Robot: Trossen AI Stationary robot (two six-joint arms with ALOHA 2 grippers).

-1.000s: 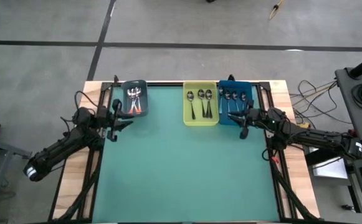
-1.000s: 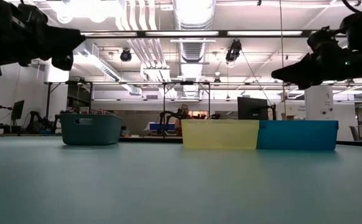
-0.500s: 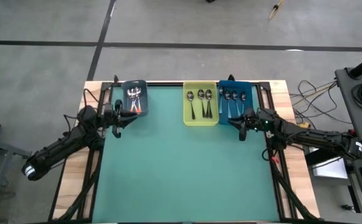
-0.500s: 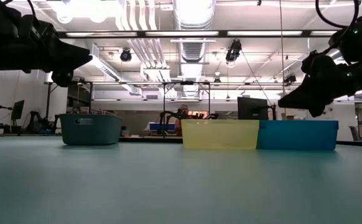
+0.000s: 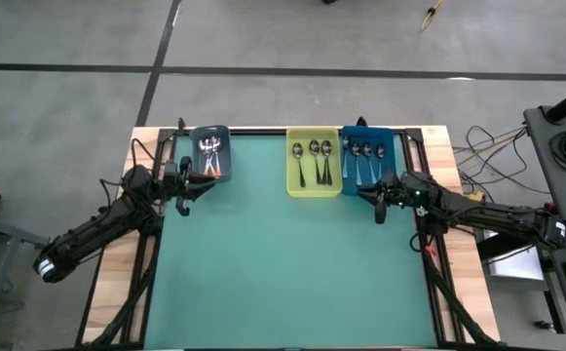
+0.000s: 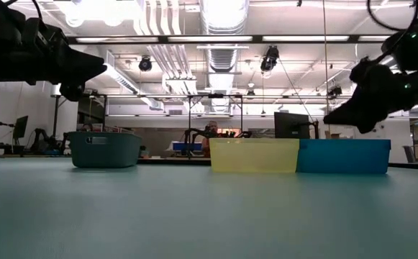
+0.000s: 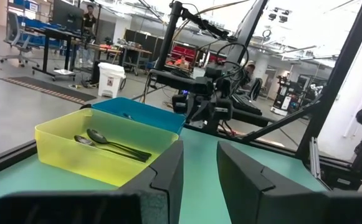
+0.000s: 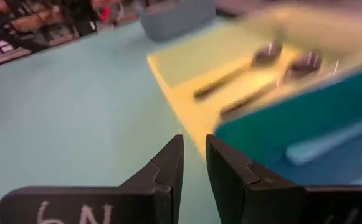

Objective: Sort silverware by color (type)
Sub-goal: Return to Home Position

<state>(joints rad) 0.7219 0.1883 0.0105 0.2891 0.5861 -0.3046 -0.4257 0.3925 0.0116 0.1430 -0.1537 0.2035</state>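
Though the low view gives only three plain plastic walls in a row, the grey bin (image 6: 104, 149), the yellow bin (image 6: 254, 155) and the blue bin (image 6: 343, 155), the view from above looks down into them at the far edge of the table (image 5: 283, 273). Three dark-handled spoons (image 5: 314, 161) lie side by side in the yellow bin. About four pale-handled spoons (image 5: 365, 156) lie in the blue bin, which touches the yellow one on its right. A bunch of orange-handled spoons (image 5: 210, 156), too tangled to count, lies in the grey bin well apart on the left. All have shiny metal bowls and thin handles.

The left gripper (image 5: 193, 187) hangs just on the near side of the grey bin, and the right gripper (image 5: 370, 195) hangs at the blue bin's near edge. Each wrist view shows its own two dark fingers a narrow gap apart with nothing between them. The green tabletop looks smooth and matte.
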